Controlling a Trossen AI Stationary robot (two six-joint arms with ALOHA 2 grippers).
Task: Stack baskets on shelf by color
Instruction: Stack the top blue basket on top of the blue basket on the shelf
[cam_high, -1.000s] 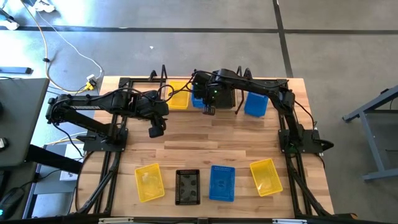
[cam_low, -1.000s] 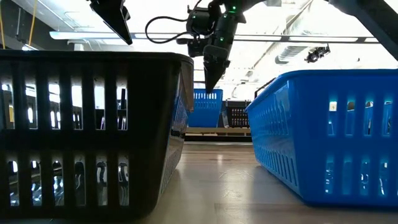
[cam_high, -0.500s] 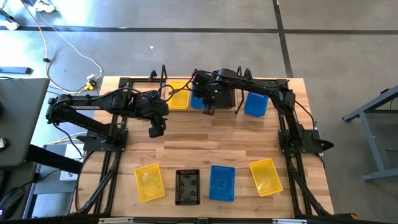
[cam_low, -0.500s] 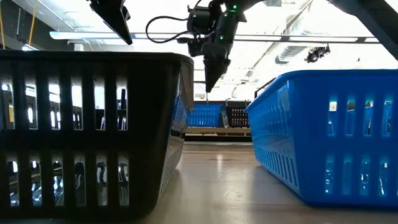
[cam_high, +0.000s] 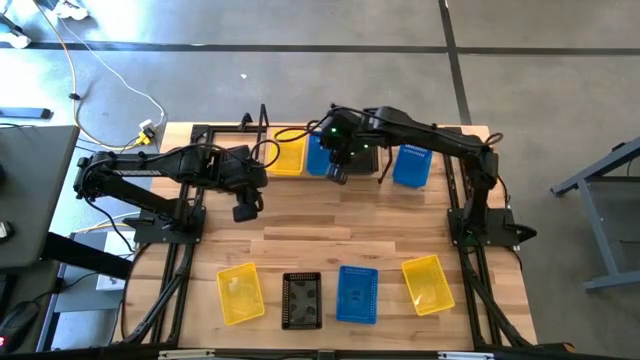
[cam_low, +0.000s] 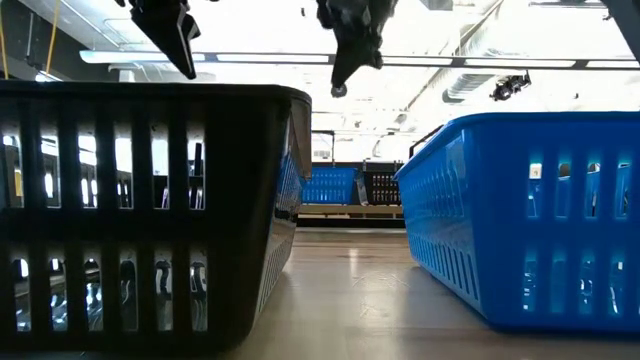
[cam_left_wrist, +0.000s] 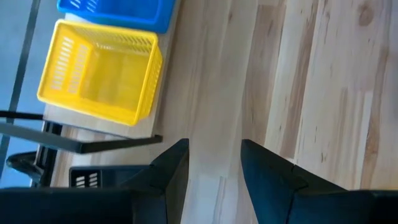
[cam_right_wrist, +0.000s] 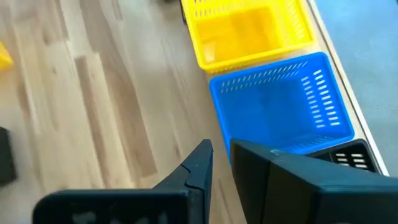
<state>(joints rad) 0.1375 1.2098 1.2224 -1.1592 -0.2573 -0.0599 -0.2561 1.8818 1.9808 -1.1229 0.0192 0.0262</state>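
Overhead sees the whole table; low looks level; wrists look down; all share baskets.

Left gripper is hanging above the table's left-centre, fingers slightly parted, empty. Right gripper is hovering at far centre, fingers nearly closed, empty.

We are looking at two dark, matte arms on black tube frames.
We are seeing the left arm and the right arm built of slim black links with bulkier joint housings, and a thin black cable looping off each wrist. The left gripper and the right gripper are ending in flat, tapering black fingers, plain and unmarked, with angular bevelled edges showing in both wrist views.
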